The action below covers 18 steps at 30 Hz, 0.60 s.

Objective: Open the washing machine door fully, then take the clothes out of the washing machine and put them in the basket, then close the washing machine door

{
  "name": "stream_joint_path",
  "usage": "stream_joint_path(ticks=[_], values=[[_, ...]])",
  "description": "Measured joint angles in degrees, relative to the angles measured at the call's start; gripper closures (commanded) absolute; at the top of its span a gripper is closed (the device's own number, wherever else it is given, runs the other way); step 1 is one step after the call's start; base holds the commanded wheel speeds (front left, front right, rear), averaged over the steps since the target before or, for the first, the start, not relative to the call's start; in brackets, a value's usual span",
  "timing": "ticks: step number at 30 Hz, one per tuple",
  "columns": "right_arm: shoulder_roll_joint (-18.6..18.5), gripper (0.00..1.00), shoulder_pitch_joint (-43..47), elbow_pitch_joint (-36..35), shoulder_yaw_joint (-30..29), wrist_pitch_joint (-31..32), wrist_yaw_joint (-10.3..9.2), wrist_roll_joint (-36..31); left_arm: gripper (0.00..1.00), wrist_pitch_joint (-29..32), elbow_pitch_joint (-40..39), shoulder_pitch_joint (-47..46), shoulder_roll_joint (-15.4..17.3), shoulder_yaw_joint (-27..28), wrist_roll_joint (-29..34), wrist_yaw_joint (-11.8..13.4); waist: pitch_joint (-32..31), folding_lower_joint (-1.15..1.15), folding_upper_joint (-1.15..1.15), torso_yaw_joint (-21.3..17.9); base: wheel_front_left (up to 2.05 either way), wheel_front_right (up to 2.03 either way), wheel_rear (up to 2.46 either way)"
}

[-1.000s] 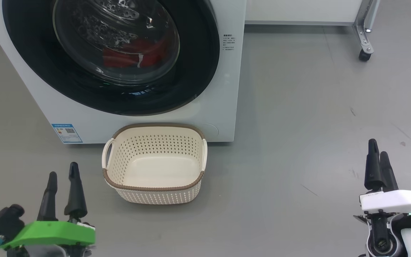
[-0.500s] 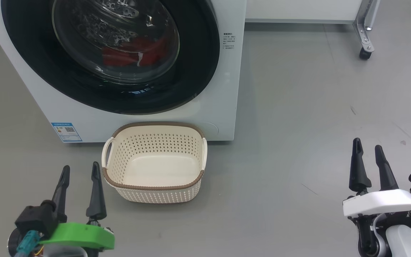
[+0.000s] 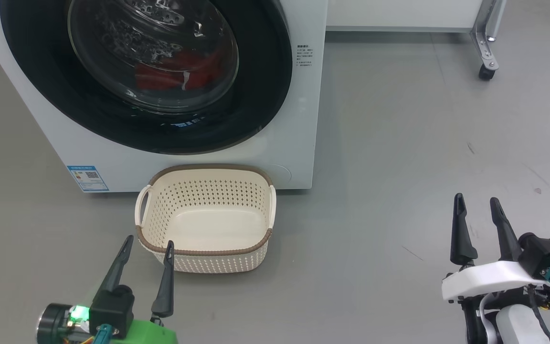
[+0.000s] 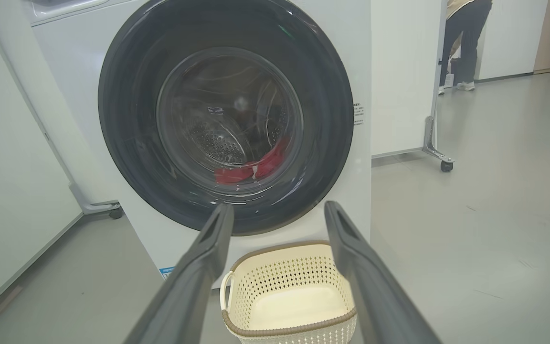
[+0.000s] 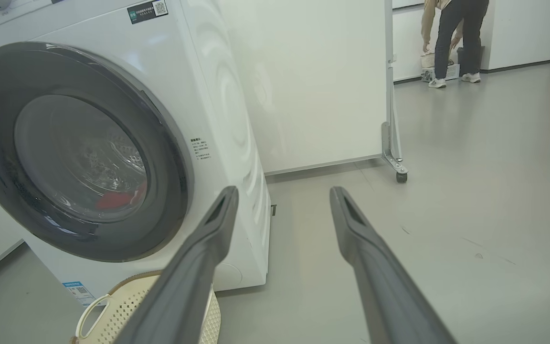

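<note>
Basket (image 3: 210, 167) beside left end effector (image 3: 150, 240)

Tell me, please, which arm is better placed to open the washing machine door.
Probably left: the left gripper faces the washing machine door squarely; the right gripper points past its side.

One washer (image 3: 299, 119). One door (image 3: 265, 95) on the washer's front. One red heap of clothes (image 3: 160, 76) behind the door glass; garments in it can't be counted. One basket (image 3: 206, 252) at the washer's foot, two handles (image 3: 141, 205). One blue label (image 3: 87, 177), washer's lower left corner. Two grippers short of the washer: left gripper (image 3: 149, 240), right gripper (image 3: 475, 198), two fingers (image 3: 460, 234) each. One caster (image 3: 484, 72) right of the washer. One person (image 5: 456, 43) far beyond the washer.
</note>
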<state>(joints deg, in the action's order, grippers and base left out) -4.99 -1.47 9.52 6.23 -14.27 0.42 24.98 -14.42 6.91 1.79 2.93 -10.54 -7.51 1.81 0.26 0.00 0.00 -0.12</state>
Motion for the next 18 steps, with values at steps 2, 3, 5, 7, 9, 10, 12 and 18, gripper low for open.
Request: stream_joint_path(ticks=[2, 3, 5, 7, 9, 10, 12, 18], values=[[0.0, 0.0, -0.3, 0.0, 0.1, 0.0, -0.08, -0.6, 0.0, 0.0, 0.5, 0.0, 0.0, -0.3, 0.2, 0.2, 0.0, 0.0, 0.0, 0.0, 0.0, 0.0, 0.0], [0.0, 0.0, -0.4, 0.0, 0.1, -0.1, -0.13, -0.8, 0.0, 0.0, 0.8, 0.0, 0.0, -0.4, 0.2, 0.3, -0.1, 0.0, 0.0, 0.0, 0.0, 0.0, 0.0], [0.0, 0.0, -0.5, 0.0, 0.0, -0.2, -0.65, -1.3, 0.0, 0.0, 1.5, 0.0, 0.0, -0.4, 0.2, 0.5, -0.1, 0.0, 0.0, 0.0, 0.0, 0.0, 0.0], [0.1, 0.0, -0.5, 0.0, -0.1, -0.2, -0.58, -1.4, 0.0, 0.0, 1.9, 0.0, 0.0, -0.4, 0.2, 0.9, -0.1, 0.0, 0.0, -0.1, 0.0, 0.0, 0.0], [0.4, 0.0, -0.5, -0.2, -0.6, -0.2, -0.93, -1.5, 0.0, 0.0, 2.0, 0.0, 0.0, -0.4, 0.2, 0.9, -0.2, 0.0, 0.0, -0.1, 0.0, 0.0, 0.0], [0.5, 0.0, -0.6, -0.2, -0.8, -0.2, -1.16, -1.6, 0.0, 0.0, 2.1, 0.0, 0.0, -0.4, 0.2, 1.0, -0.2, 0.0, 0.0, -0.1, 0.0, 0.0, 0.0], [0.3, 0.0, -0.7, 0.1, -0.6, -0.2, -1.19, -3.0, 0.0, 0.0, 2.4, 0.0, 0.0, -0.4, 0.2, 1.0, -0.2, 0.0, 0.0, -0.1, 0.0, 0.0, 0.0], [-0.6, 0.0, -0.7, 3.0, 1.1, -0.2, -2.45, -5.5, 0.0, 0.0, 3.6, 0.0, 0.0, -0.3, 0.1, 1.5, -0.3, 0.0, 0.0, -0.1, 0.0, 0.0, 0.0]])
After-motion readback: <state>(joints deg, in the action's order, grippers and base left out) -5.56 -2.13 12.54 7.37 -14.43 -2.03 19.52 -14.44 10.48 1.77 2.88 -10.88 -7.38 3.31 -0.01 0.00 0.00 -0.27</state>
